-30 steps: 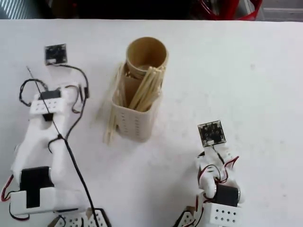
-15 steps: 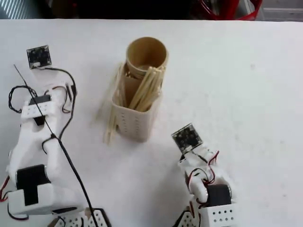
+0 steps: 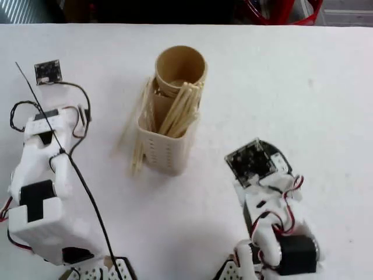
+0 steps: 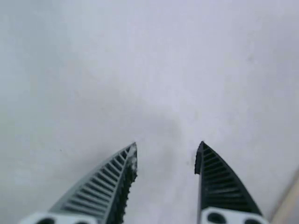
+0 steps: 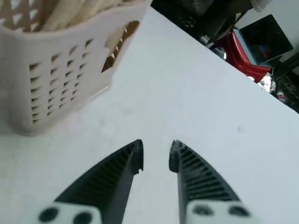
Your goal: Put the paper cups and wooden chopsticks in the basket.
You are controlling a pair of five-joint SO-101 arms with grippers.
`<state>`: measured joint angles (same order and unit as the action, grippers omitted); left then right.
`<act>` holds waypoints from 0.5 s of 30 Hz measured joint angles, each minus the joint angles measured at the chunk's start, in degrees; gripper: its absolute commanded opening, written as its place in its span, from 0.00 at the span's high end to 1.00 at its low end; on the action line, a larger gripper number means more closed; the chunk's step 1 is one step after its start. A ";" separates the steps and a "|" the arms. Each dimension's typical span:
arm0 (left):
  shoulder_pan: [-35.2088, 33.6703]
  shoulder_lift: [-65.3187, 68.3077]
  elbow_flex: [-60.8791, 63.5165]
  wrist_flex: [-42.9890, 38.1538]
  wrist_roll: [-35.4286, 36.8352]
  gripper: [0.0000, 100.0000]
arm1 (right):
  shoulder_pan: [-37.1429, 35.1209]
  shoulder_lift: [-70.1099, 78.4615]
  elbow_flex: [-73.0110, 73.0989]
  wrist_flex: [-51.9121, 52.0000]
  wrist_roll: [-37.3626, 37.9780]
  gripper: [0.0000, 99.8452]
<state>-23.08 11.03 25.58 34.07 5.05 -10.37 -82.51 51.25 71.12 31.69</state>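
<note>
A white perforated basket (image 3: 166, 149) stands mid-table with a tan paper cup (image 3: 179, 69) upright in its far end and several wooden chopsticks (image 3: 182, 108) leaning inside. More chopsticks (image 3: 139, 137) lie outside against the basket's left wall, their ends on the table. My left gripper (image 4: 166, 151) is open over bare white table, left of the basket, with nothing between its fingers. My right gripper (image 5: 155, 149) is open by a narrow gap, low over the table in front of the basket (image 5: 60, 70) and a little to its right, holding nothing.
The left arm (image 3: 38, 169) stands at the table's left with a loose black cable (image 3: 76, 169) across it. The right arm (image 3: 265, 198) is at the front right. A red object (image 5: 247, 63) and dark clutter lie beyond the far table edge.
The left arm's wrist has shifted left, away from the basket. The right arm swung toward the basket, then back right, and now stands higher.
</note>
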 measured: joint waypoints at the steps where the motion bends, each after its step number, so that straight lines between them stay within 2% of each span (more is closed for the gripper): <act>1: 0.00 0.00 0.00 0.00 0.00 0.79 | -1.41 4.84 -4.13 0.88 -1.32 0.92; 6: 0.00 0.00 0.00 0.18 0.00 0.79 | -11.78 30.24 -29.45 9.76 -10.46 0.92; 10: 0.00 0.00 0.00 0.18 0.00 0.79 | -20.04 47.56 -51.16 17.85 -18.81 0.85; 15: 0.00 0.00 0.00 0.18 0.00 0.79 | -22.24 62.86 -64.53 23.03 -30.68 0.78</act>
<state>-23.08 11.03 25.58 34.24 5.05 -32.62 -19.65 -13.27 94.15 1.01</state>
